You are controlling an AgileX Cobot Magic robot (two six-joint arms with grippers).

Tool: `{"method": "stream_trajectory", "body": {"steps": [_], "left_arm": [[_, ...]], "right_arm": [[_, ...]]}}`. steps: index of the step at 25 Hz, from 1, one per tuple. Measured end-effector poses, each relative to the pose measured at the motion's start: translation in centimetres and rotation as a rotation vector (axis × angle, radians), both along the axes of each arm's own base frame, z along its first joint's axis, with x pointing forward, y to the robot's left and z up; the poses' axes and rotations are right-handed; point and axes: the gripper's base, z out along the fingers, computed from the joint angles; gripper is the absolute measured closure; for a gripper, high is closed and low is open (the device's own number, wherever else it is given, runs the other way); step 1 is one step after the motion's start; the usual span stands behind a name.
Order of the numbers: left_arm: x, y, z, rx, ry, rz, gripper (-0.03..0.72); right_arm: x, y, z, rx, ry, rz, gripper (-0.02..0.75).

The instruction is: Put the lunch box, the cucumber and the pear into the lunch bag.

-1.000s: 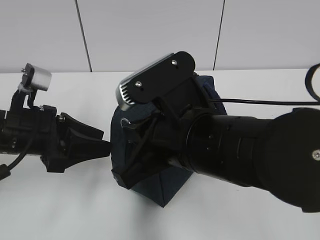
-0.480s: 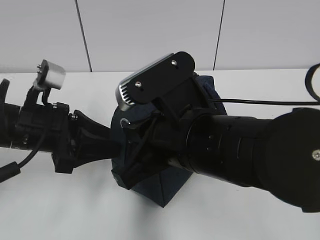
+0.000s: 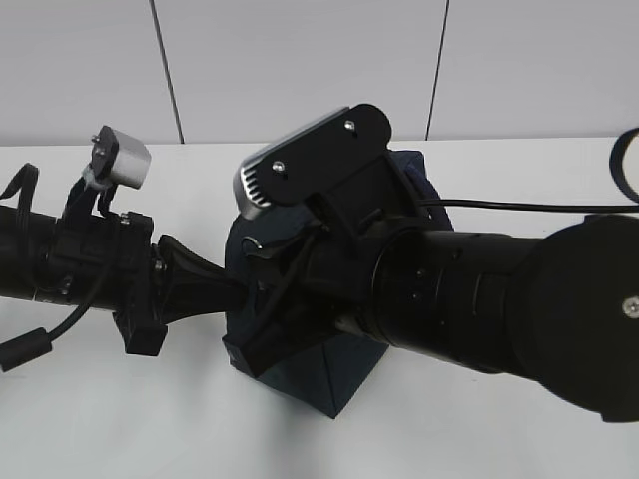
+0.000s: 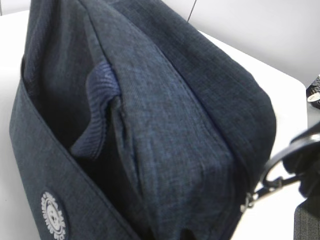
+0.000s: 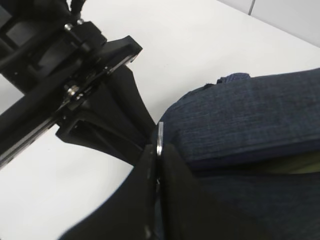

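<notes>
White table: right pincer (image 5: 157, 165) pinches lunch bag's (image 5: 250, 115) ring pull (image 5: 160, 140).

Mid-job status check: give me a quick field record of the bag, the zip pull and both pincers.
bag: dark navy fabric lunch bag, on the white table between the two arms
zip pull: metal ring pull, at the bag's end
right pincer: shut on the metal ring pull
left pincer: tips at the bag's side; shut
cucumber, pear: not in view
</notes>
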Motion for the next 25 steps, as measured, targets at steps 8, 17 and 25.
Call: {"method": "stream_trajectory", "body": {"steps": [8, 17, 25], "left_arm": [[0.0, 0.0, 0.0, -0.006, 0.002, 0.000, 0.675], [0.0, 0.0, 0.0, -0.006, 0.002, 0.000, 0.676], [0.0, 0.0, 0.0, -0.002, 0.000, -0.005, 0.676]], "right_arm": [[1.0, -1.0, 1.0, 0.054, -0.025, -0.104, 0.738], [4.3, -2.9, 3.4, 0.133, -0.034, -0.254, 0.738], [9.9, -6.6, 3.5, 0.151, 0.011, -0.396, 0.738]]}}
